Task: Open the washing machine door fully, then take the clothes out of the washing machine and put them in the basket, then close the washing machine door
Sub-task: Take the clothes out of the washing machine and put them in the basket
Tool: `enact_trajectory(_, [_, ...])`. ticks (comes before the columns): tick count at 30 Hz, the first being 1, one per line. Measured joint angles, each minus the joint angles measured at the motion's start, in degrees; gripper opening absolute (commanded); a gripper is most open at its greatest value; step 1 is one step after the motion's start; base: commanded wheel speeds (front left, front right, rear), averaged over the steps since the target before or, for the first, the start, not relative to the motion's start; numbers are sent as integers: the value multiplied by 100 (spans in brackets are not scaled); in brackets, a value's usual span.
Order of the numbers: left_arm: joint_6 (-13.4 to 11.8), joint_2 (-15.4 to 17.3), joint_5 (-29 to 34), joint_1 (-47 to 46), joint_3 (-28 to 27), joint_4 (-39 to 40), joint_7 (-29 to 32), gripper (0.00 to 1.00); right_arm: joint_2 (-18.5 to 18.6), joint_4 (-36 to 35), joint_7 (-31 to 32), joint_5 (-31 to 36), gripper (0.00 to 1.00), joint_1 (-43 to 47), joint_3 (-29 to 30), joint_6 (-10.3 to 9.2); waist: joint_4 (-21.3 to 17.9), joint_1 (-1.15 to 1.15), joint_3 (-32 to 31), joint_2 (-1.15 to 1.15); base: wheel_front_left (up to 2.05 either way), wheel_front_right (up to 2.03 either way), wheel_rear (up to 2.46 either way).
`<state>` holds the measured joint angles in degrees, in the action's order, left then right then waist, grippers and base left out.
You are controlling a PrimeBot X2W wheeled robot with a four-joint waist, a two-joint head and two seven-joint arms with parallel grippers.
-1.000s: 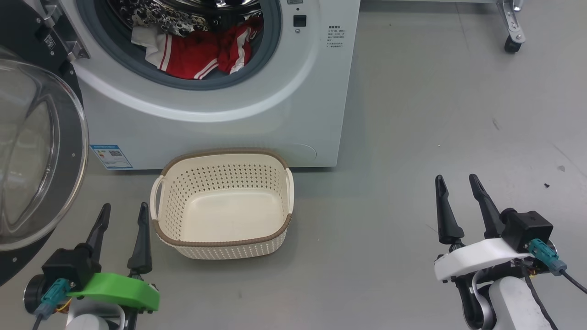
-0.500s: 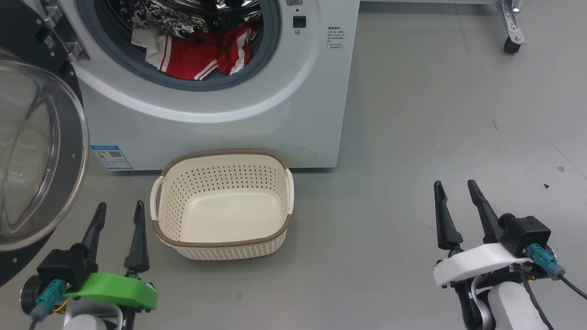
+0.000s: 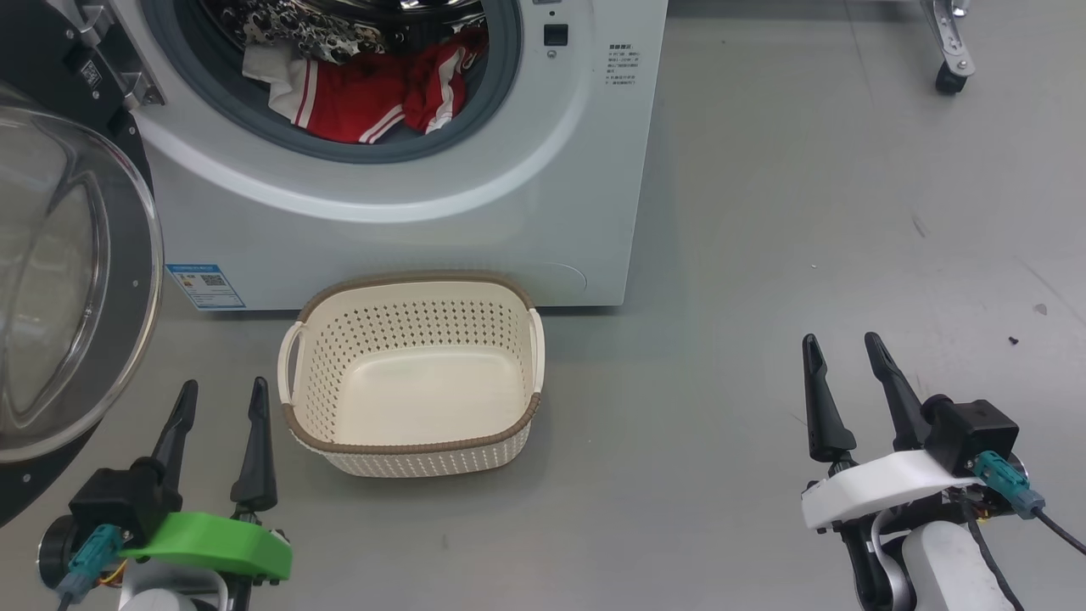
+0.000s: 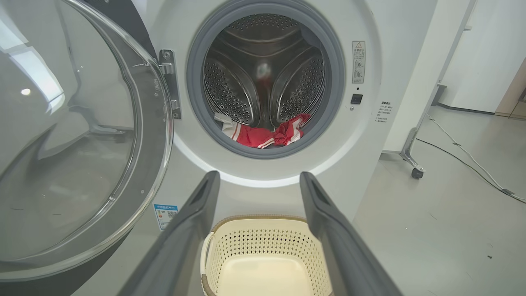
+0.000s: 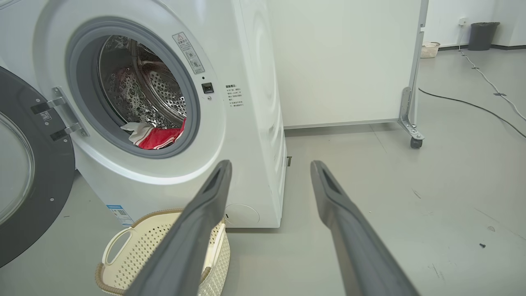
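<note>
The left gripper [image 3: 225, 386] is hovering above the grey floor [image 3: 764, 212] with its two fingers spread apart and gripping nothing. The right gripper [image 3: 841, 339] is likewise hovering with its fingers spread and gripping nothing, well apart from the left one. The basket [image 3: 412, 453] is sitting open side up on the floor just beside the left gripper, on the side facing the right gripper. The washing machine [image 3: 526, 195] is standing ahead of both grippers, directly beyond the basket. The washing machine door [image 3: 127, 288] is hanging open just ahead of the left gripper, on its outer side. The clothes [image 3: 365, 98] are lying at the front lip of the drum [image 4: 263, 82], ahead of the left gripper and well apart from both grippers.
</note>
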<state>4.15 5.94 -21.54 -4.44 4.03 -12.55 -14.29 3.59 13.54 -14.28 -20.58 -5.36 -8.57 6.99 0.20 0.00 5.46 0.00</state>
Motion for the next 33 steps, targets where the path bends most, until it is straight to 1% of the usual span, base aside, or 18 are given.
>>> enact_trajectory(23, [27,-102,-5,1,-4,4,0,100,-10,-14,0,0,100,-1,15,0,4,0,58,0,0,0,0])
enact_trajectory(28, [125,-110,-89,1,48,19,0,100,-12,-13,0,0,100,-1,14,0,1,0,69,0,6,-6,0])
enact_trajectory(33, [132,-112,-104,1,52,89,0,100,-14,-13,0,0,100,-1,15,0,3,0,82,0,20,-21,0])
